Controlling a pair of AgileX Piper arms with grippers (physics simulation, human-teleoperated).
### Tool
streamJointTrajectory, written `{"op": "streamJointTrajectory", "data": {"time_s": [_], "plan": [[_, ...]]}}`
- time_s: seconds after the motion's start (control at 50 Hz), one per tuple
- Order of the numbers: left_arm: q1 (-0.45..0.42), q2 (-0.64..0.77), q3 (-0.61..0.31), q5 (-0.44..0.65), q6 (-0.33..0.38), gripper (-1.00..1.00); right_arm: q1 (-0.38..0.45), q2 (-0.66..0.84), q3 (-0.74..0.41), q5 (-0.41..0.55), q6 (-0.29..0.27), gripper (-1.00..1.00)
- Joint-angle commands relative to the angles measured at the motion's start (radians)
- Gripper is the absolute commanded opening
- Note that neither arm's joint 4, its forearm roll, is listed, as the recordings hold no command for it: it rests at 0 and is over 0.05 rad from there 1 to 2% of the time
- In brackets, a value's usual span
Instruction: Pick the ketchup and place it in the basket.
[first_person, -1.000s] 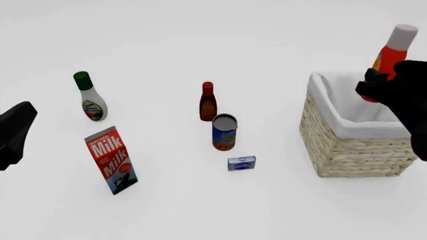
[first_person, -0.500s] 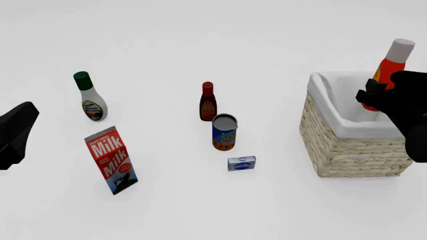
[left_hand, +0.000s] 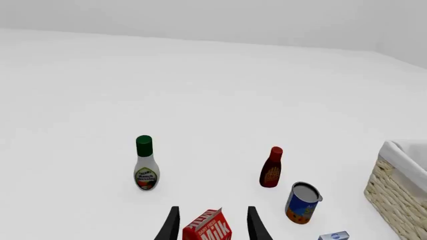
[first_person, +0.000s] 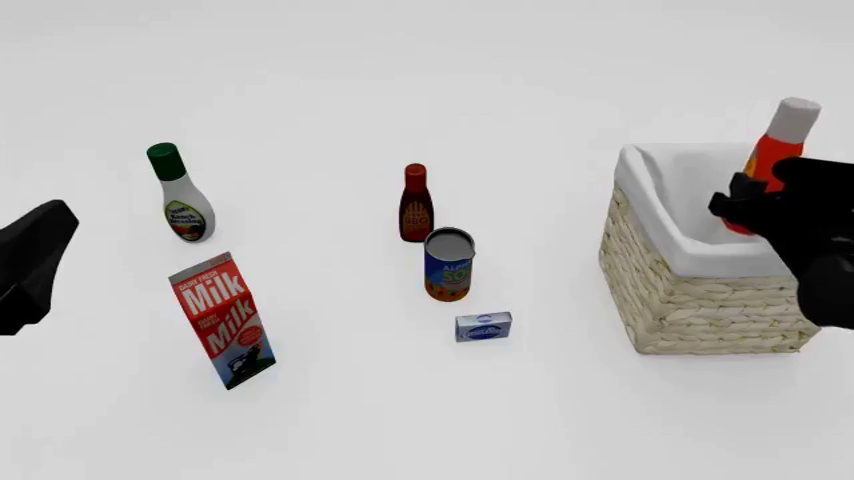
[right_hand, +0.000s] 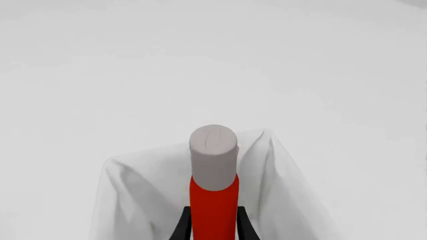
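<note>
right tool (right_hand: 213, 222): pinching the ketchup (first_person: 775, 150) low on its red body, a black finger on each side in the right wrist view; in the front view the black arm covers the bottle's lower half
ketchup: up in the air over the basket (first_person: 694, 300), tilted a bit, white cap on top; bottom end looks like it sits at about rim height, can't tell if it touches the liner
basket: near the right edge of the table (first_person: 400, 420); white cloth liner, nothing else showing inside
left tool (left_hand: 212, 225): spread apart, nothing between the fingers; hovering by the left edge, with the milk carton (first_person: 223, 320) showing in the gap in the wrist view
rest of the table: ranch bottle (first_person: 178, 192) with green cap toward the left; dark sauce bottle (first_person: 416, 203) with red cap around the middle; can (first_person: 450, 264) just in front of it; small blue box (first_person: 483, 326) near the can
</note>
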Motion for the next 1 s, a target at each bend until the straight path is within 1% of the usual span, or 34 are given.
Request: {"op": "streamJointTrajectory", "data": {"time_s": [0.02, 0.18, 0.2, 0.24, 0.26, 0.34, 0.5, 0.64, 0.72, 0.92, 1.0], "plan": [[0.001, -0.002, 0.003, -0.001, -0.001, 1.0, -0.018, 0.073, 0.011, -0.028, 0.009, -1.0], [0.003, -0.006, 0.007, 0.001, -0.002, 1.0, -0.017, 0.082, 0.013, -0.032, 0.01, -1.0], [0.003, -0.007, 0.006, 0.001, -0.002, 1.0, -0.018, 0.079, 0.013, -0.032, 0.008, 1.0], [0.002, -0.008, 0.007, 0.001, -0.002, 1.0, -0.032, 0.092, -0.003, -0.017, 0.006, 1.0], [0.002, -0.009, 0.007, 0.002, -0.002, 1.0, -0.019, 0.075, 0.011, -0.028, 0.015, 1.0], [0.002, -0.009, 0.01, 0.001, -0.004, 1.0, -0.018, 0.062, 0.013, -0.02, 0.007, 1.0], [0.0, -0.007, 0.01, -0.003, -0.006, 1.0, 0.002, -0.024, 0.025, 0.013, 0.001, 1.0], [0.001, -0.009, 0.01, -0.002, -0.006, 1.0, 0.031, -0.131, 0.033, 0.057, -0.006, 1.0], [0.002, -0.012, 0.015, -0.003, -0.008, 1.0, 0.059, -0.205, 0.029, 0.097, -0.011, 1.0], [0.001, -0.015, 0.016, -0.003, -0.012, 1.0, 0.108, -0.333, 0.023, 0.171, -0.026, 1.0], [0.002, -0.016, 0.016, -0.002, -0.013, 1.0, 0.122, -0.364, 0.026, 0.183, -0.03, 1.0]]}}
